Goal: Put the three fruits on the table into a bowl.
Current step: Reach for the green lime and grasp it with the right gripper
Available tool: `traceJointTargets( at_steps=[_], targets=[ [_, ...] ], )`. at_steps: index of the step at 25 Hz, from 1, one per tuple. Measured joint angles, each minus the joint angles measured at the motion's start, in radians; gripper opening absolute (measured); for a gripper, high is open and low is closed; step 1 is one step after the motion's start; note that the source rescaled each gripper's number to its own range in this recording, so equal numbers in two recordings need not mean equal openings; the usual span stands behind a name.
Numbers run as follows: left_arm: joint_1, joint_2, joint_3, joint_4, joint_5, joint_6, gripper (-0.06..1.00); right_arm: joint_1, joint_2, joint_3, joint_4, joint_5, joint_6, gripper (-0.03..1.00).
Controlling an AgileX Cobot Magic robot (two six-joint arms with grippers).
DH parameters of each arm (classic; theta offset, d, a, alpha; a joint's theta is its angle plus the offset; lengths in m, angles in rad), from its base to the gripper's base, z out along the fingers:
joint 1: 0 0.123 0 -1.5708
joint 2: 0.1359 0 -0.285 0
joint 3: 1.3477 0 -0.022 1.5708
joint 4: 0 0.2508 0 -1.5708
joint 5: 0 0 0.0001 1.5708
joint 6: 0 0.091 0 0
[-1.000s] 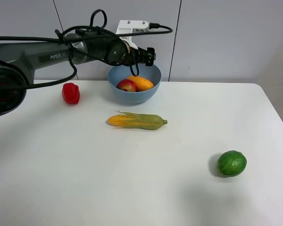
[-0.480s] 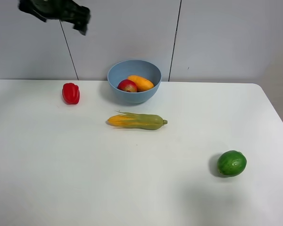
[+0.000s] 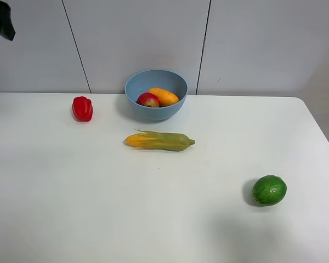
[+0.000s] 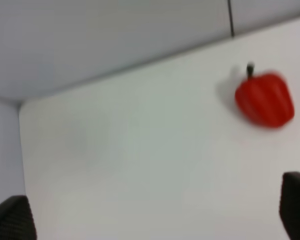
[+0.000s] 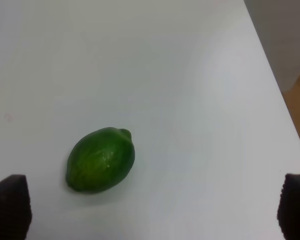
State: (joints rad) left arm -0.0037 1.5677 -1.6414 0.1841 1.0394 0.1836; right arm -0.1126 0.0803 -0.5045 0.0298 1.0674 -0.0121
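The light-blue bowl [image 3: 156,111] stands at the back middle of the white table [image 3: 71,208]. The red-yellow pomegranate [image 3: 147,99] and the orange mango [image 3: 164,96] lie inside it. The dark-green lime [image 3: 269,190] lies on the table at the front right. In the right wrist view the lime [image 5: 100,159] lies below my open, empty right gripper [image 5: 150,210], which is high above it. My left gripper [image 4: 152,215] is open and empty, high over the table's back left. Only a dark part of the left arm [image 3: 0,19] shows in the exterior view.
A red bell pepper [image 3: 82,108] sits left of the bowl and also shows in the left wrist view [image 4: 264,99]. A yellow-green corn cob [image 3: 159,141] lies in front of the bowl. The table's right edge [image 5: 277,90] runs well to the right of the lime.
My left arm has pulled back from above the bowl to the upper left, almost out of the exterior view. The fruits, pepper and corn have not moved.
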Motion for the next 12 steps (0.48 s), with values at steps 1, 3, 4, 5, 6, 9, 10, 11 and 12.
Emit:
traceJointTargets(
  at_steps=[1, 3, 4, 5, 6, 9, 10, 11, 12],
  targets=[
    [0.006, -0.032, 0.044, -0.004, -0.007, 0.0, 0.98, 0.0, 0.0, 0.0, 0.0, 0.0, 0.0, 1.0],
    [0.011, -0.12, 0.15, -0.014, -0.024, 0.0, 0.98, 0.0, 0.0, 0.0, 0.0, 0.0, 0.0, 1.0],
    [0.011, -0.161, 0.192, -0.022, -0.026, -0.004, 0.98, 0.0, 0.0, 0.0, 0.0, 0.0, 0.0, 1.0],
    [0.011, -0.212, 0.24, -0.03, -0.027, -0.015, 0.98, 0.0, 0.0, 0.0, 0.0, 0.0, 0.0, 1.0],
    [0.011, -0.264, 0.276, -0.038, -0.023, -0.031, 0.98, 0.0, 0.0, 0.0, 0.0, 0.0, 0.0, 1.0],
    [0.011, -0.433, 0.395, -0.077, -0.011, -0.095, 0.98, 0.0, 0.0, 0.0, 0.0, 0.0, 0.0, 1.0],
    [0.011, -0.484, 0.428, -0.089, -0.011, -0.112, 0.98, 0.0, 0.0, 0.0, 0.0, 0.0, 0.0, 1.0],
    [0.011, -0.536, 0.469, -0.096, -0.011, -0.123, 0.98, 0.0, 0.0, 0.0, 0.0, 0.0, 0.0, 1.0],
    [0.011, -0.611, 0.509, -0.1, -0.014, -0.131, 0.98, 0.0, 0.0, 0.0, 0.0, 0.0, 0.0, 1.0]
  ],
)
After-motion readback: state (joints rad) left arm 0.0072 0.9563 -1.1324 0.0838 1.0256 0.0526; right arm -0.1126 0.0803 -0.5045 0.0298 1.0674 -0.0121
